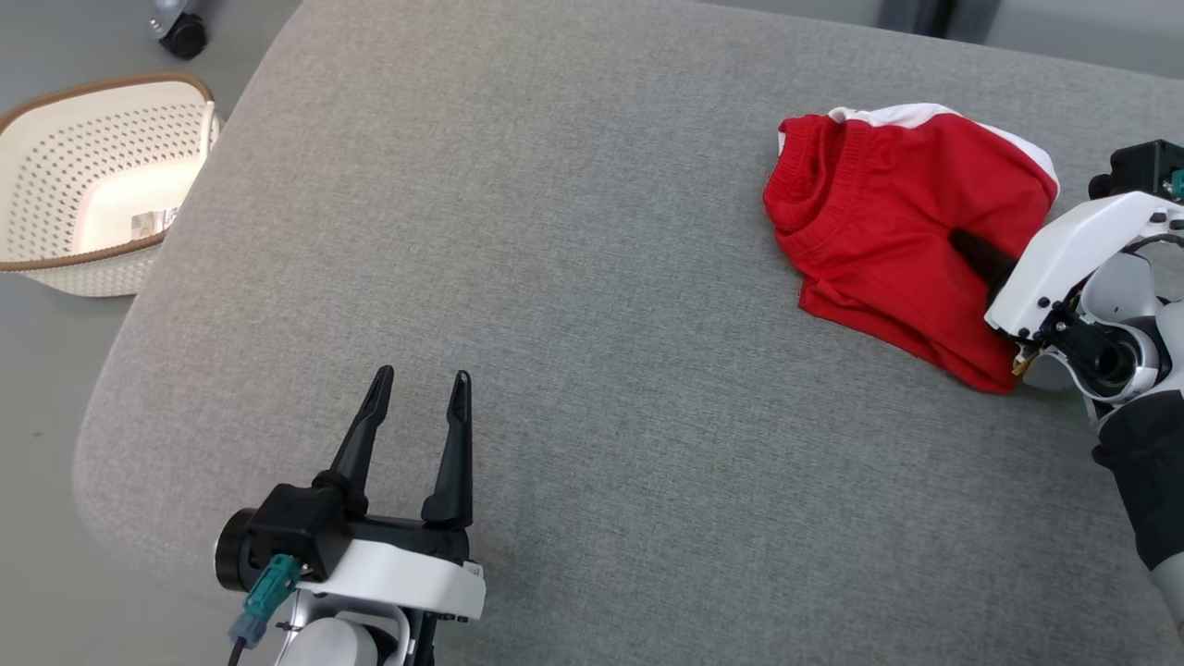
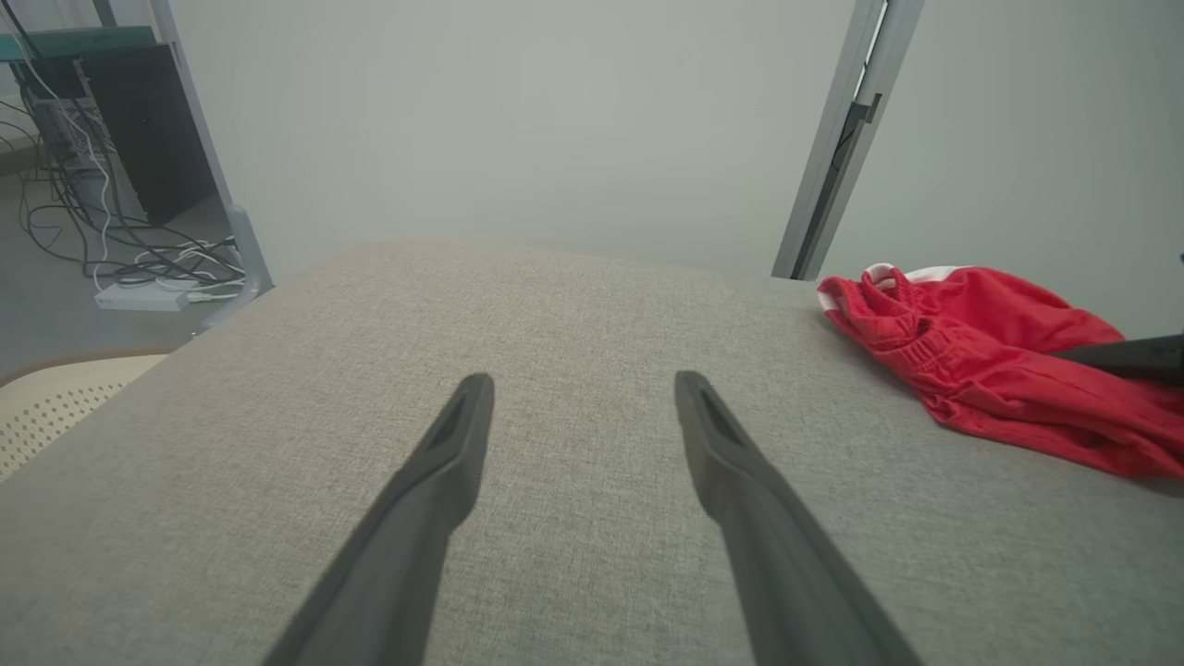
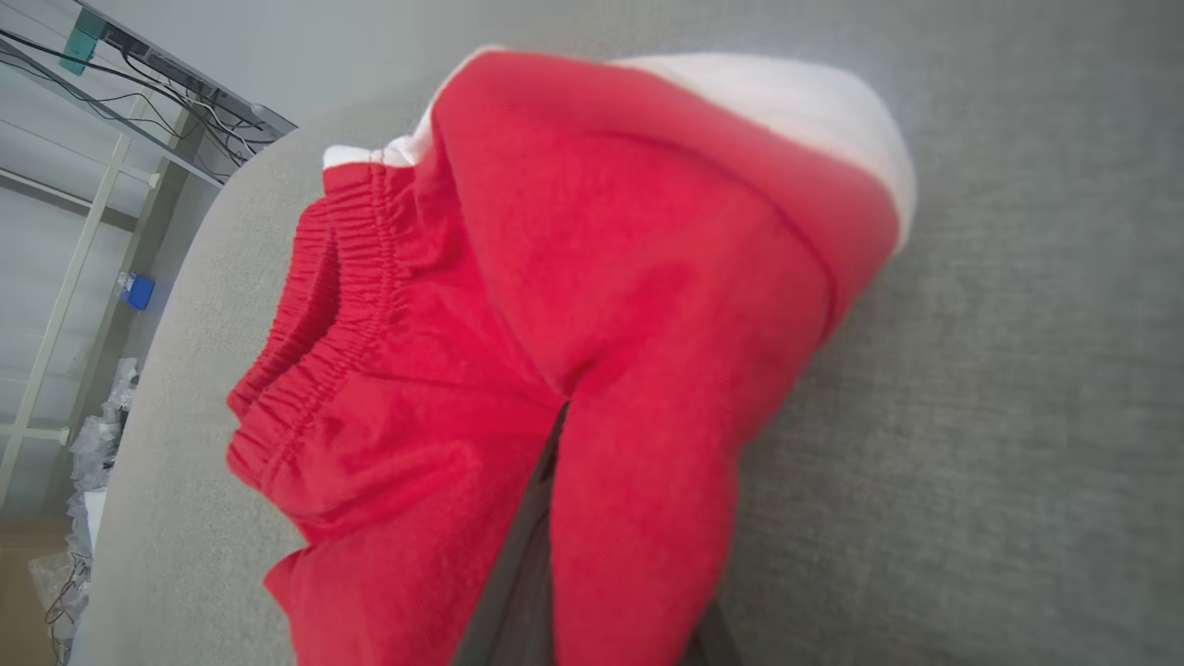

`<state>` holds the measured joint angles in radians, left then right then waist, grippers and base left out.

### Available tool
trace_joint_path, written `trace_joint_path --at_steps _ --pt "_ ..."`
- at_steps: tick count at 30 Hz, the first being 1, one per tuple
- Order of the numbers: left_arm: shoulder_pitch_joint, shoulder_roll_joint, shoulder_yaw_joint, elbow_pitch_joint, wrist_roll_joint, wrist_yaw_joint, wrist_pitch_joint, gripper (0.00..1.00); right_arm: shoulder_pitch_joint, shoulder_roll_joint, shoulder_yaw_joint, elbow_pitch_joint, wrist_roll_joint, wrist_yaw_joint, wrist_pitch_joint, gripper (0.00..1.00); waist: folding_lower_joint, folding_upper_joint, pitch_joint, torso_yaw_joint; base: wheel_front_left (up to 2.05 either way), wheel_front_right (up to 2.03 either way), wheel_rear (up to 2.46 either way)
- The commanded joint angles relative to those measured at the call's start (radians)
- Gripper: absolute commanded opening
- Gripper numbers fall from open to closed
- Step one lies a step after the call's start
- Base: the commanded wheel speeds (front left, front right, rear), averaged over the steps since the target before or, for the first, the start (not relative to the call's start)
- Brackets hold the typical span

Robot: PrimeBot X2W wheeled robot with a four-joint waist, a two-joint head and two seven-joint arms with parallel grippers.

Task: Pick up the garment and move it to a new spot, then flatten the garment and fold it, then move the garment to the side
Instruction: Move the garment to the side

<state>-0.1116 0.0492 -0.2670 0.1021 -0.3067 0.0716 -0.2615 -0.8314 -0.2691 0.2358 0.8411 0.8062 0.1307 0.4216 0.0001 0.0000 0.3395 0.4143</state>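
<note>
Left tool [image 1: 423, 373] gapes, right tool [image 1: 960, 242] pinches the one red garment [image 1: 888, 203].

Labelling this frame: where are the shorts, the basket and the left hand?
shorts [image 1: 888, 203], head view, red front cloth.
basket [image 1: 92, 274], head view, outer wall.
left hand [image 1: 423, 373], head view, midway between its fingertips.

Far right on the grey fabric cushion [image 1: 555, 277] lies the red-and-white fabric garment [image 1: 888, 213], with the right gripper [image 1: 968, 248] in among its near-right folds. The left gripper [image 1: 423, 373] hangs over the cushion's near left, well apart. The cream perforated plastic basket [image 1: 92, 185] sits off the cushion's far-left edge.
</note>
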Motion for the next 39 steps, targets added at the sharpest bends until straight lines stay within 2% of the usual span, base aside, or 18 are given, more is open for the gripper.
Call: trace_joint_path --at_steps 1,6,14,20,26,27,33,39 --pt "-0.017 0.003 0.009 0.000 0.006 0.004 -0.003 1.00 -0.001 -0.012 0.015 -0.009 0.001 0.000 -0.017 0.00 -0.0001 0.0000 -0.009 -0.015 0.00 0.00 0.00" --pt "-0.005 0.003 0.037 0.005 0.011 0.001 -0.003 1.00 0.026 -0.028 0.129 -0.047 -0.030 0.000 -0.039 0.00 -0.0001 0.0000 -0.042 -0.082 0.00 0.00 0.00" --pt "-0.008 0.003 0.081 0.001 0.014 -0.006 -0.003 1.00 0.032 -0.135 0.300 -0.156 -0.054 0.000 -0.032 0.00 -0.0001 0.0000 -0.095 -0.213 0.00 0.00 0.00" --pt "-0.028 0.004 0.106 0.004 0.012 -0.014 -0.003 1.00 0.009 -0.239 0.376 -0.250 -0.052 0.000 -0.002 0.00 -0.0001 0.0000 -0.103 -0.304 0.00 0.00 0.00" --pt "-0.036 0.004 0.133 0.009 0.011 -0.017 -0.003 1.00 -0.013 -0.347 0.400 -0.316 -0.062 0.000 0.032 0.00 -0.0001 0.0000 -0.091 -0.365 0.00 0.00 0.00" --pt "-0.036 0.004 0.133 0.009 0.011 -0.017 -0.003 1.00 -0.013 -0.347 0.400 -0.316 -0.062 0.000 0.032 0.00 -0.0001 0.0000 -0.091 -0.365 0.00 0.00 0.00" --pt "-0.041 0.004 0.145 0.017 0.007 -0.023 -0.003 1.00 0.005 -0.461 0.391 -0.363 -0.074 0.000 0.069 0.00 -0.0001 0.0000 -0.088 -0.398 0.00 0.00 0.00" --pt "-0.042 0.004 0.153 0.019 0.006 -0.028 -0.002 1.00 0.026 -0.550 0.356 -0.347 -0.113 0.000 0.087 0.00 -0.0001 0.0000 -0.076 -0.411 0.00 0.00 0.00"
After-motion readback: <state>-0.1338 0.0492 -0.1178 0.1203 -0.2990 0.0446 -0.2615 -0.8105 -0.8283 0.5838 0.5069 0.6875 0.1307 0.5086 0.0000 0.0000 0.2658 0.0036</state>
